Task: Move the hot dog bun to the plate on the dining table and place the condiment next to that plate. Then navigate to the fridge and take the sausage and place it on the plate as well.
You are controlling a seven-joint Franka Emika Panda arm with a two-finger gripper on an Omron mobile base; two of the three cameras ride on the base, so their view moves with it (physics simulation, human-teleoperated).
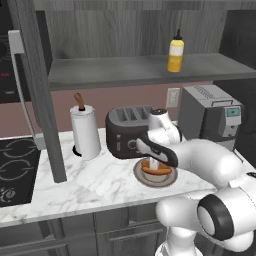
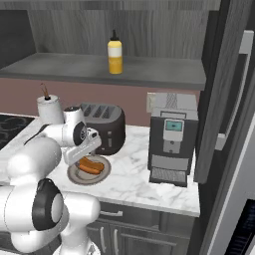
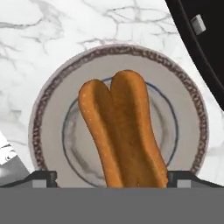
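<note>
The gripper (image 3: 112, 177) is being held wide open directly over the hot dog bun (image 3: 120, 131), one finger on each side, nothing grasped. The bun is lying across the middle of the plate (image 3: 48, 100), which is sitting near the front edge of the marble counter (image 1: 90, 185), just before the toaster (image 1: 127, 131). The condiment bottle (image 1: 175, 52) is standing on the shelf (image 1: 115, 72) above.

base views flank, share plate (image 1: 172, 178), hand view overhead
</note>
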